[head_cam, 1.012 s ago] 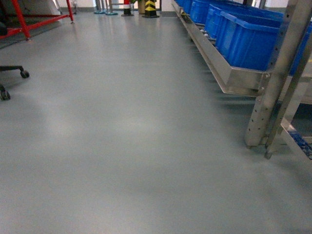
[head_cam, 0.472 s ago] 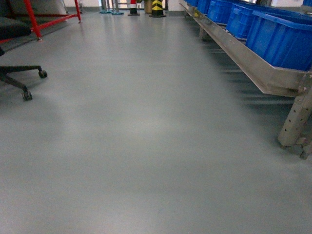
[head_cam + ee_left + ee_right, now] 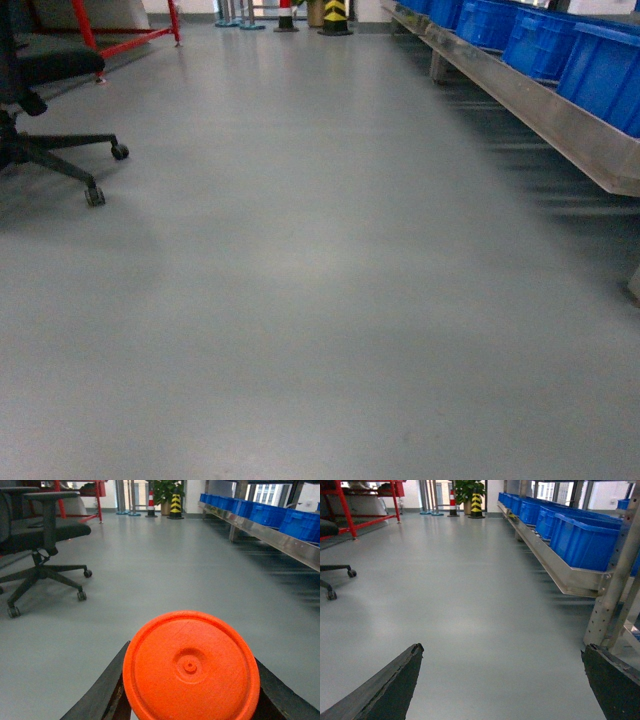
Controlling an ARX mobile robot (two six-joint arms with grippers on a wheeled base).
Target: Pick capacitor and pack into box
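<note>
Between the left gripper's (image 3: 190,700) closed-in fingers sits the capacitor (image 3: 191,666).

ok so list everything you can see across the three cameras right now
capacitor: one, orange round top, clamped in the left hand, filling the bottom of the left wrist view
office chair: one, black on castors, on the floor at left
blue bins: several, blue, in a row on the rack at right
metal rack: one, silver, along the right side
red frame: one, red, far left
striped posts: two, one yellow-black and one red-white, far end
potted plant: one, green, behind the posts
floor: grey, glossy
pink box: none in view
left hand: dark fingers flank the capacitor
right hand: dark fingers wide apart, nothing between them
</note>
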